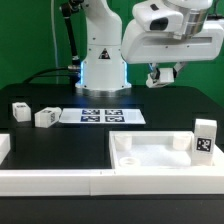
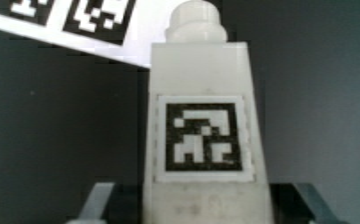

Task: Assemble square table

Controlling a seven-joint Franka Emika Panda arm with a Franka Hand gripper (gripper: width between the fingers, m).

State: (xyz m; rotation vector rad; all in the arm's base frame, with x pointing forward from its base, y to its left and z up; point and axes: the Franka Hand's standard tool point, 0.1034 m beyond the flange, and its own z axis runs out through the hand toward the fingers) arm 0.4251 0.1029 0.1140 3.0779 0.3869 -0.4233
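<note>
My gripper hangs high above the back right of the table, shut on a white tagged leg. In the wrist view the leg fills the middle, its black-white tag facing the camera and its rounded end pointing away, with the gripper around its near end and a finger on each side. The square table top lies at the front right. One leg stands upright on its right part. Two more legs lie at the exterior view's left.
The marker board lies flat before the robot base and shows in the wrist view. Long low white border rails run along the front edge and the left side. Black table surface lies between the legs and the top.
</note>
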